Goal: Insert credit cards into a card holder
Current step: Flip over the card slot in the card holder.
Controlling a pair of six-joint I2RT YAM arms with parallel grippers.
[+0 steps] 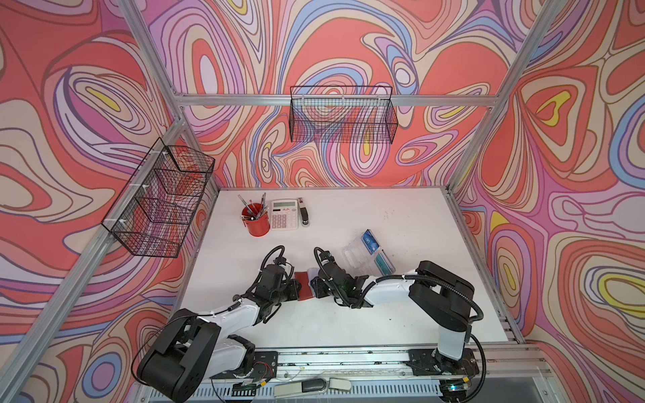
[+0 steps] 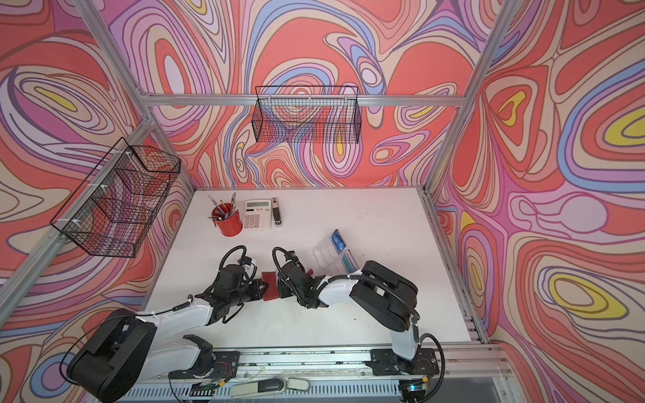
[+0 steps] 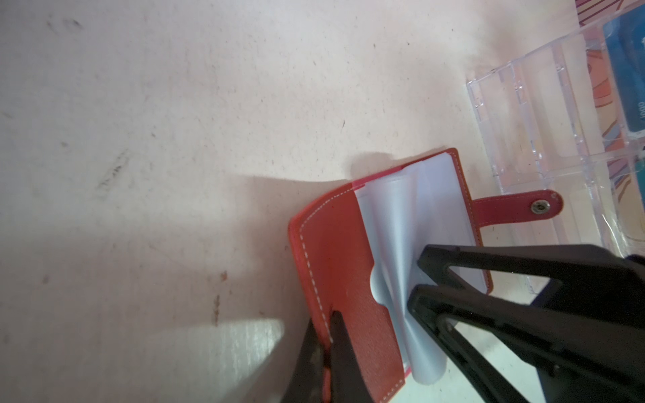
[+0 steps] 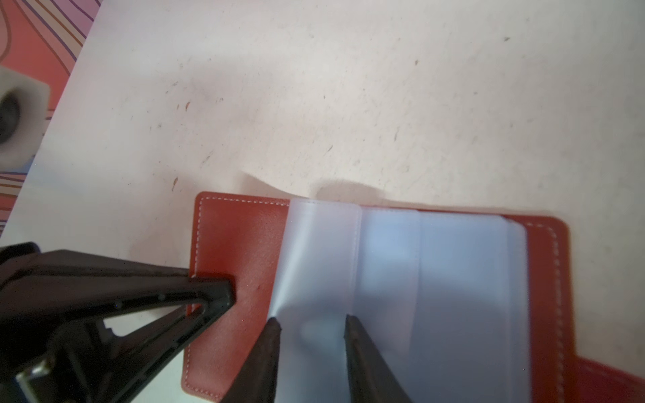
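Finding: a robotics laboratory test cell, neither home nor shop. Aluminium framing boxes in a white tabletop, and printed swirl-pattern backdrops cover every wall. A left arm and a right arm are mounted on a rail along the table's front edge, with a foot pedal just below. Wire baskets hang from the frame. A pen cup, calculator and stapler stand at the back.
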